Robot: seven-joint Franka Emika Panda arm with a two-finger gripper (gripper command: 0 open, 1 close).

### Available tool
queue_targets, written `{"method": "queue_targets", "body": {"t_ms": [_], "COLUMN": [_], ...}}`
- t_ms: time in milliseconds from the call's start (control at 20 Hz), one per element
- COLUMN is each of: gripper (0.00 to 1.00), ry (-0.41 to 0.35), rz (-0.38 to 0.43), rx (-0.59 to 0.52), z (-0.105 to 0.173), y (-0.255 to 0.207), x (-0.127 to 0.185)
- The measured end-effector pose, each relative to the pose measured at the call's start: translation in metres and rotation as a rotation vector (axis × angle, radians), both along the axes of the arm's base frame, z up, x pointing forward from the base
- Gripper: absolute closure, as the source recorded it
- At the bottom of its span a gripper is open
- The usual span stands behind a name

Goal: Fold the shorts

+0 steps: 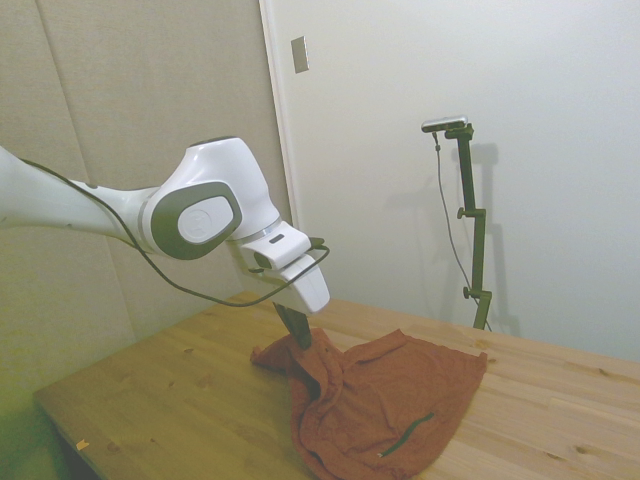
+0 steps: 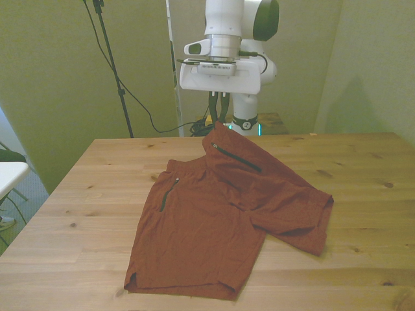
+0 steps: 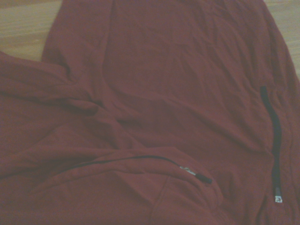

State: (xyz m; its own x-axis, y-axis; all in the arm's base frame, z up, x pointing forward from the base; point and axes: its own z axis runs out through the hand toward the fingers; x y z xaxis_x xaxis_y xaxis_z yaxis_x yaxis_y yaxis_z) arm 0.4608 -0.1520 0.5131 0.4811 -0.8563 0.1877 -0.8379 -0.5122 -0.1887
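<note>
The wooden worktop [image 2: 363, 194] carries the rust-orange shorts [image 2: 214, 214], which cover much of its middle. In the front view one leg lies flat and points toward the near edge, its hem close to that edge; the other leg is turned over toward the front view's right, overlapping the first and ending in a hem near the worktop's middle right. The waist end is lifted off the wood in a peak at the far side.

The white arm [image 1: 200, 205] reaches in above that peak. Its gripper [image 2: 219, 116] points down, and the dark fingers [image 1: 296, 326] are pinching the raised corner of the shorts at the waist, the cloth hanging from them in a small tent.

Two dark zipped pocket openings show on the cloth: one [image 2: 237, 157] on the lifted, turned-over part, another [image 2: 169, 194] on the flat leg. The wrist view shows both zips [image 3: 274, 140] and creased fabric, with a strip of bare wood at the corners.
</note>
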Motion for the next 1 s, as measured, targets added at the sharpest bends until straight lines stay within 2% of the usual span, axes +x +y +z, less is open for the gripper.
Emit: {"method": "queue_targets", "body": {"t_ms": [150, 300, 450, 500, 700, 1000], "gripper": [1.00, 1.00, 1.00, 0.00, 0.00, 0.00], "ry": [0.018, 0.033, 0.014, 0.015, 0.076, 0.096], "rz": [-0.025, -0.047, -0.054, -0.056, -0.088, -0.093], "rx": [0.087, 0.214, 0.314, 0.331, 0.317, 0.307], "z": [-0.015, -0.054, -0.093, -0.105, -0.143, -0.154], "y": [-0.032, -0.075, -0.126, -0.139, -0.167, -0.175], "x": [-0.009, -0.025, -0.041, -0.042, -0.027, -0.015]}}
